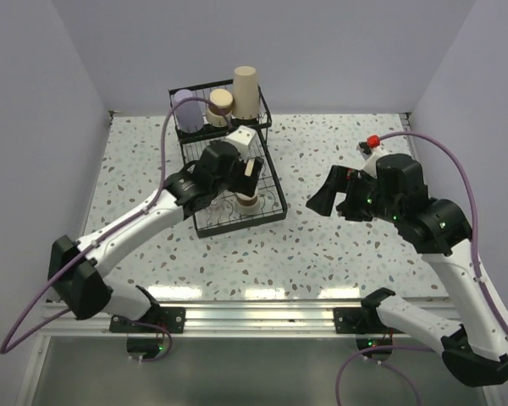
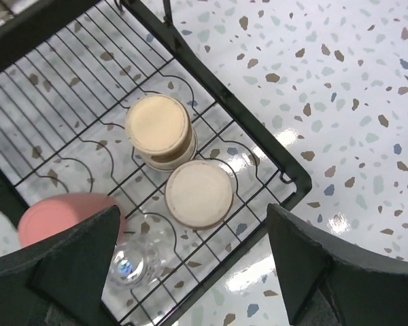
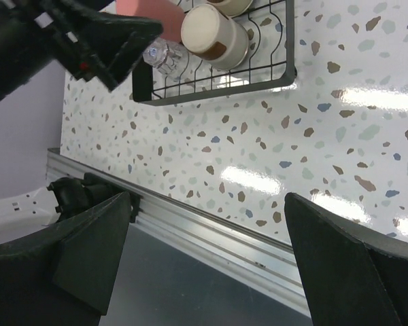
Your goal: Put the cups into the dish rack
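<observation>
The black wire dish rack (image 1: 237,227) stands at the table's back left. Its raised upper basket holds a lavender cup (image 1: 186,110), a short tan cup (image 1: 220,106) and a tall beige cup (image 1: 246,91). In the lower tray (image 2: 245,117) two short tan cups (image 2: 158,123) (image 2: 199,193) stand upside down beside a red-pink cup (image 2: 61,214) and a clear glass (image 2: 132,261). My left gripper (image 2: 190,265) hangs open well above that tray, holding nothing. My right gripper (image 1: 332,199) is open and empty, over bare table right of the rack (image 3: 204,251).
An aluminium rail (image 1: 262,300) runs along the table's near edge. A small red-topped part (image 1: 373,140) sits on the right arm's wrist. Plain walls close the back and both sides. The left arm's gripper (image 3: 88,34) shows at the right wrist view's top left.
</observation>
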You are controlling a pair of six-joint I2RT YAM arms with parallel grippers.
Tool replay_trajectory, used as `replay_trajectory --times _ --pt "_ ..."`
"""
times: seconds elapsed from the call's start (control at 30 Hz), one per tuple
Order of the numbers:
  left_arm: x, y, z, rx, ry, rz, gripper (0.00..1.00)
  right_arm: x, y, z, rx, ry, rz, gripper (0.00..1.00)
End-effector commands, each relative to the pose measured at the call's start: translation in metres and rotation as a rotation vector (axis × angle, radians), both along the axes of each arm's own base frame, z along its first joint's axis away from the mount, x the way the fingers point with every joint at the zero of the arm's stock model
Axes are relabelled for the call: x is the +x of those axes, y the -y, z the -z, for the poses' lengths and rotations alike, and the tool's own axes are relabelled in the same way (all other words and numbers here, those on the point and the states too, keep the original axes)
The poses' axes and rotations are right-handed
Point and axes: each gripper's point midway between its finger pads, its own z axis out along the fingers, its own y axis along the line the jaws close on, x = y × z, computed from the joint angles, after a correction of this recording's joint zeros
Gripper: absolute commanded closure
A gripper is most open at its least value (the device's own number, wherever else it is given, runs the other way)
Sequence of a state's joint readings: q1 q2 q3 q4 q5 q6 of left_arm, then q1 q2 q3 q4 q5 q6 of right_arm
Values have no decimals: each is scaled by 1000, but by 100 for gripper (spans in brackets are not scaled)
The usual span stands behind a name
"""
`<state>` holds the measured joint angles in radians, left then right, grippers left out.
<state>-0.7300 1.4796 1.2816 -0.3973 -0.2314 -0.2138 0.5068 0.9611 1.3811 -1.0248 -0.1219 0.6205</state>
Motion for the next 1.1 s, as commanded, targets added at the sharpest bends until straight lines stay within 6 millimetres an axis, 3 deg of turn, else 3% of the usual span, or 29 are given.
replay_trajectory --times 0.0,0.13,0.17,0.2,0.3,0.33,0.4,0.47,0.53,0.6,0.63,0.7,0.8,0.87,1.07 --pt "-14 -19 -57 -80 168 2 9 -1 5 -13 4 76 -2 2" --pt "-26 -80 -81 -67 316 -197 8 -3 6 -20 21 120 -4 2" --pt "-30 -93 -73 -57 329 -236 6 -4 8 -23 25 134 -2 2" --pt "-39 -111 -88 -93 378 -285 3 -5 9 -24 24 142 -3 2" --pt "-54 -153 -83 -85 425 -434 0 -9 11 -25 37 166 -2 2" --pt "-57 -168 -64 -40 420 -492 0 -10 11 -22 40 162 -4 2" --pt "-59 -189 -53 -16 439 -560 0 -12 10 -23 57 169 -5 2" --pt "-55 -215 -24 31 389 -637 0 -13 8 -18 63 158 -13 2" --pt "-52 -228 -3 9 342 -677 0 -14 7 -18 67 152 -18 2" --pt "-50 -256 4 -8 354 -768 0 -14 7 -17 61 151 -20 2" --pt "-51 -263 19 -1 344 -781 0 -14 8 -18 58 153 -21 2" --pt "-49 -280 10 -57 436 -854 0 -15 9 -18 50 154 -25 2" --pt "-59 -309 38 -22 468 -1011 0 -16 12 -18 34 159 -22 2" --pt "-63 -314 64 -14 463 -1042 0 -18 14 -19 27 165 -22 2" --pt "-63 -312 95 -48 519 -1010 0 -21 19 -19 -4 183 -33 2"
